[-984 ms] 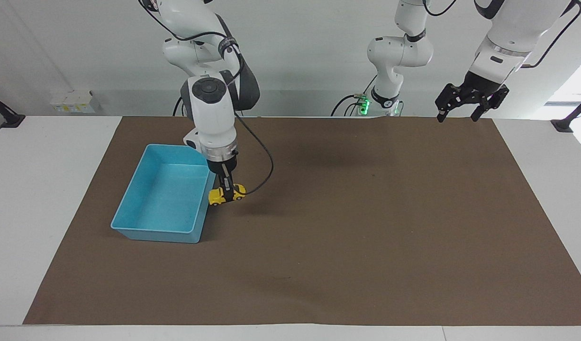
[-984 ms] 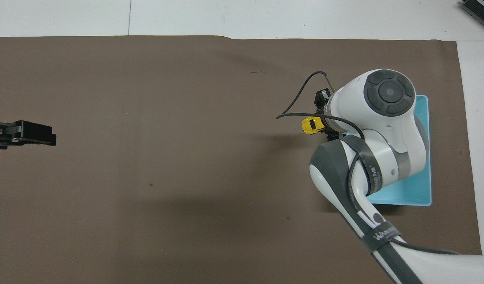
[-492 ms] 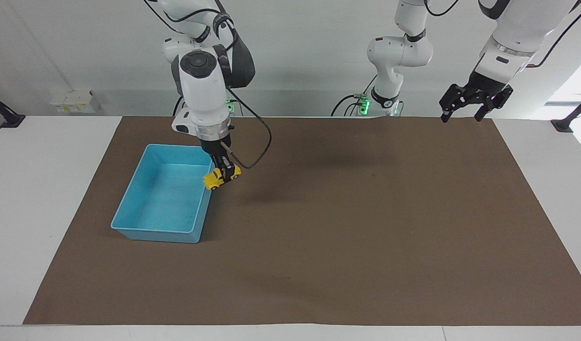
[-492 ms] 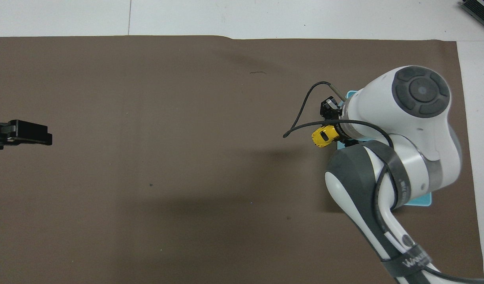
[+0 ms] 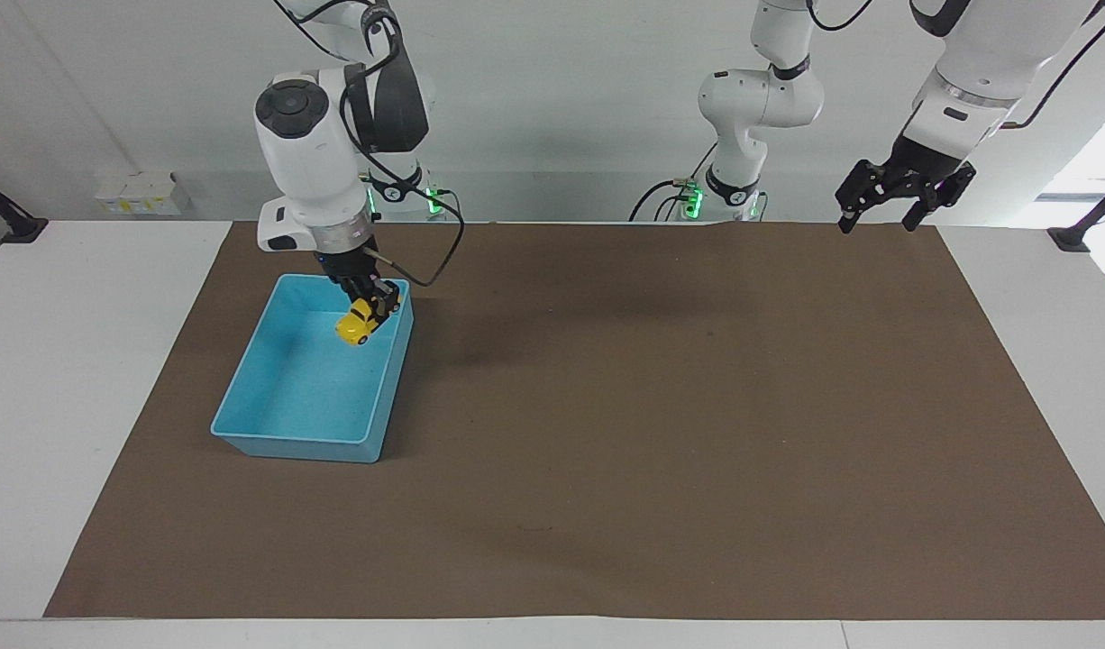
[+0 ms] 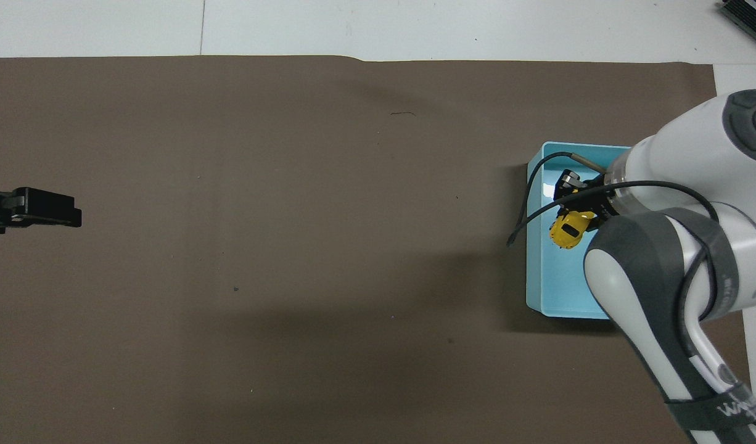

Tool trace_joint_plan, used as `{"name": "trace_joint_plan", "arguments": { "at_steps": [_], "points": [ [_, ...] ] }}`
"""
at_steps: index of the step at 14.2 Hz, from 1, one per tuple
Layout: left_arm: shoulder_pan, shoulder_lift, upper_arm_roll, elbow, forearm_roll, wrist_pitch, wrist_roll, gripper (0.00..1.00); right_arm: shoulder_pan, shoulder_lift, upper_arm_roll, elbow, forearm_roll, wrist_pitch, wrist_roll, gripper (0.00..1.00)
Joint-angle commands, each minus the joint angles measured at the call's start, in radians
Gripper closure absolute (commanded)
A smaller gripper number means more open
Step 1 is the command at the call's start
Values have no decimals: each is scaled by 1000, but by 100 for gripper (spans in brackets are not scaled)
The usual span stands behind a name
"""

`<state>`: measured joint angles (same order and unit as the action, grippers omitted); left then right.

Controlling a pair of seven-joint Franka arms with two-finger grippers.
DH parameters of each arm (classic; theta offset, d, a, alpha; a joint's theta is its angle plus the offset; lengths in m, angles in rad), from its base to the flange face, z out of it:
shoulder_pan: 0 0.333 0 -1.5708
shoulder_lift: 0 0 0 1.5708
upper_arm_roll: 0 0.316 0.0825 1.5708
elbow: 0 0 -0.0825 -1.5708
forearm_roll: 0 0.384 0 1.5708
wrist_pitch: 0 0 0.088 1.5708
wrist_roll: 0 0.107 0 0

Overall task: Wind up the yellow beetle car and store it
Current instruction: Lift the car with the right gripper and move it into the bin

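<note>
Storing step — my right gripper [image 5: 369, 309] grips the yellow beetle car [image 5: 355, 324], nose tilted down, over the light-blue bin [image 5: 246, 431]. Next I lower and release. Left gripper [image 5: 902, 194] waits, fingers parted, empty.

The right hand [image 5: 372, 311] grips the yellow beetle car [image 5: 355, 324], tilted, over the light-blue bin [image 5: 300, 437]. The left hand [image 5: 880, 214] waits, raised over the table's [image 5: 652, 406] left-arm end.

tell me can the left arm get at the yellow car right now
Probably not: the yellow beetle car is clamped in the right gripper over the light-blue bin, while the left gripper waits at the table's left-arm end.
</note>
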<state>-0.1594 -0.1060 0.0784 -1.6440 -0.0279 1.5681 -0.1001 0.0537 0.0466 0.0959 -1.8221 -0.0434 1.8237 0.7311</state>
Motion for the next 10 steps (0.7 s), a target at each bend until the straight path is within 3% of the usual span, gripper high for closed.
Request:
{"name": "trace_joint_plan", "arguments": {
  "at_steps": [1,5,10],
  "points": [
    [20,-15,-12,-5,8,-17,3,0,-49,-47,7,-65,28,12,-163,100],
    [20,-15,-12,-5,8,-17,3,0,-112,-97,5,-215,28,147,-415,100],
    [20,-15,-12,-5,8,-17,3,0,-189,-94,4,-351,28,331,-657,100]
  ]
}}
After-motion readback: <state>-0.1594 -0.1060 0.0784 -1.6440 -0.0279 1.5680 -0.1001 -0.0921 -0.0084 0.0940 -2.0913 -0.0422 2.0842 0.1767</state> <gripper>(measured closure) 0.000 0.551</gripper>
